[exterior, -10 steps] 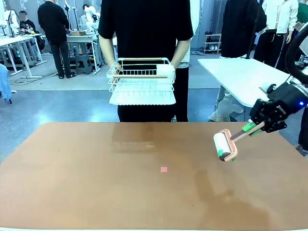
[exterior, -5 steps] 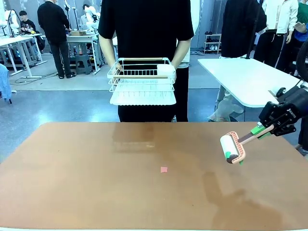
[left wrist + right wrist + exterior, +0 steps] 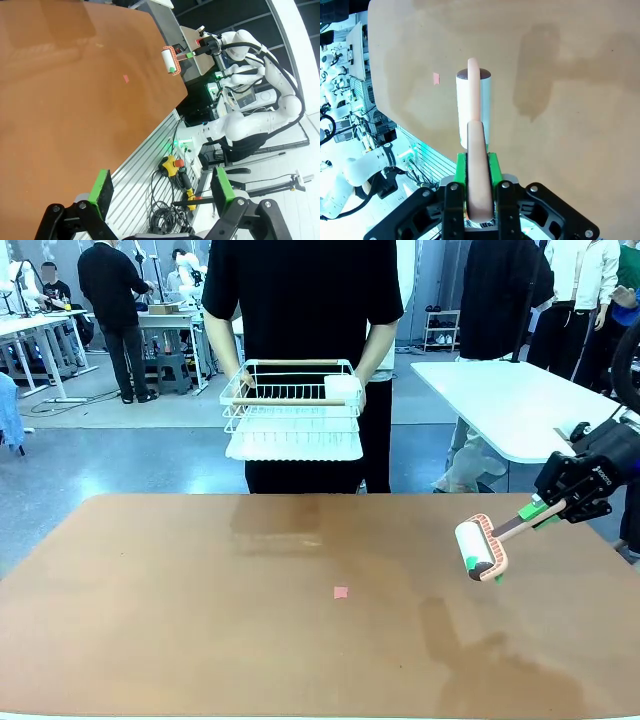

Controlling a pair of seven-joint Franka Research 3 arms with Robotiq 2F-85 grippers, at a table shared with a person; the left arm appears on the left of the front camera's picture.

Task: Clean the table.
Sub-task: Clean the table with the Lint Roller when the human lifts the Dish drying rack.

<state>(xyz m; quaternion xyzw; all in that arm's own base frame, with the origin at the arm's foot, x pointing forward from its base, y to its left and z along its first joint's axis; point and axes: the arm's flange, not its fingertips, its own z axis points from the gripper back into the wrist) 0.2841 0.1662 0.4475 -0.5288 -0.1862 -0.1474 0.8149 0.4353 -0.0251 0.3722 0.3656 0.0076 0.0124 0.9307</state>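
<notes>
item: surface (image 3: pixel 200 620), reddish-brown, spanning the front view; one pink scrap (image 3: pixel 341 592) lies near its middle, well apart from every edge. tool: lint roller (image 3: pixel 480 550), held in the air near the right edge, handle clamped between the right fingers (image 3: pixel 461 172); the drum looks clear of the surface, its shadow falling toward the near edge. left fingers (image 3: pixel 102 186): apart, empty, off the surface on the robot's side. person at the far edge holds a white wire rack (image 3: pixel 295 410). risks, judged: roller lowered tilted, so one drum end alone lands and skips the scrap; handle twisting in the narrow clamp under downward pressure; an off-line pass nudging the light scrap away instead of lifting it
</notes>
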